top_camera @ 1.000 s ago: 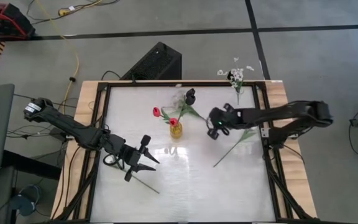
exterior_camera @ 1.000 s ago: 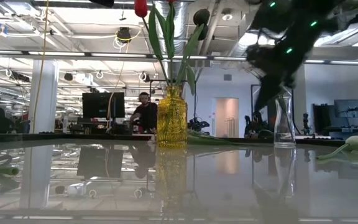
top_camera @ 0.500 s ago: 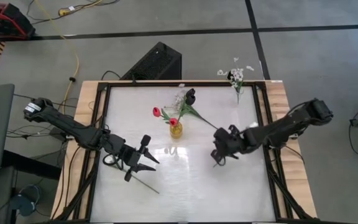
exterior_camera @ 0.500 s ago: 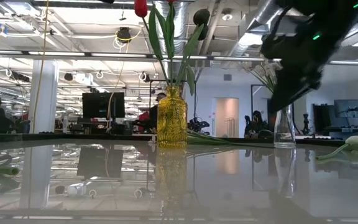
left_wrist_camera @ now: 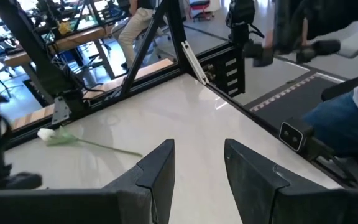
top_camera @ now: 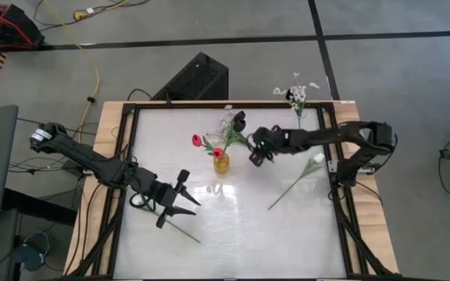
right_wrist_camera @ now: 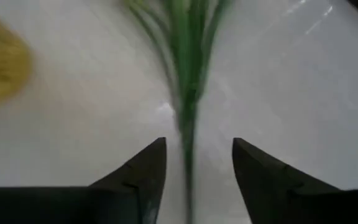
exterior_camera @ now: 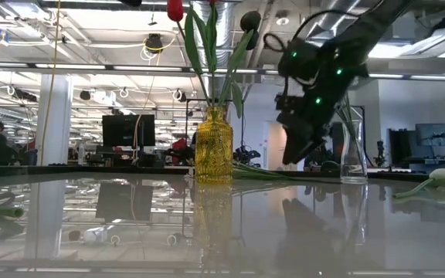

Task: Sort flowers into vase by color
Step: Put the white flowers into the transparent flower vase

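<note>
Beside yellow vase (top_camera: 221,163): right claw (top_camera: 255,154) spread over a green stem (right_wrist_camera: 187,134)
Done: red flowers (top_camera: 207,145) in vase
Left: white flower (top_camera: 312,161) on surface (top_camera: 241,226)
Left claw (top_camera: 180,201): spread, idle

We are in an open-plan robotics lab: beyond our right hand (exterior_camera: 296,150) stretch exposed ceiling ducts (exterior_camera: 222,31), strip lights, white columns (exterior_camera: 55,120) and monitors (exterior_camera: 128,130) (people sit at desks), over a grey floor (top_camera: 209,31).

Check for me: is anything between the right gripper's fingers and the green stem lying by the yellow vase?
Nothing visible. The right gripper is open, with the green stem running straight into the gap between its fingers over bare table. The yellow vase stands off to one side.
</note>
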Controlling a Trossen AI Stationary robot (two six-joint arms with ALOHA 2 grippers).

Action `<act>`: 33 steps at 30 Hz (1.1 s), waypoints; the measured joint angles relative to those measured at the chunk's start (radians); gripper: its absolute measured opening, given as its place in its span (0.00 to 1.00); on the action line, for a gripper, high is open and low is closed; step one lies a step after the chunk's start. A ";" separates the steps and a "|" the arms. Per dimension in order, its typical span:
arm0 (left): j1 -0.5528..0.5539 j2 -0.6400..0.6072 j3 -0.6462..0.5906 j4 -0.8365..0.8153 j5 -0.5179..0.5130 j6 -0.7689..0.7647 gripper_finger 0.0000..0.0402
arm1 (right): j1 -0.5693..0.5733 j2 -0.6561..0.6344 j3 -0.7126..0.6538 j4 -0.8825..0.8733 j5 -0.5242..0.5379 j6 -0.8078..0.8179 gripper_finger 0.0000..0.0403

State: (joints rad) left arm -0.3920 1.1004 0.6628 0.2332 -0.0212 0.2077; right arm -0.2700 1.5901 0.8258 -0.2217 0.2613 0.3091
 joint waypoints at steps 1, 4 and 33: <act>0.000 0.000 0.000 0.001 0.000 -0.003 0.32 | -0.017 0.021 0.008 -0.001 -0.020 -0.012 0.56; 0.000 0.000 0.000 0.001 0.000 -0.010 0.32 | -0.046 0.083 0.019 0.000 -0.056 -0.030 0.61; 0.000 0.000 0.000 -0.054 -0.005 -0.015 0.32 | 0.052 -0.319 -0.075 -0.087 0.052 0.069 0.04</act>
State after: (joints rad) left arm -0.3920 1.1004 0.6628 0.1789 -0.0265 0.1926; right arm -0.2177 1.2710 0.7505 -0.3084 0.3134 0.3779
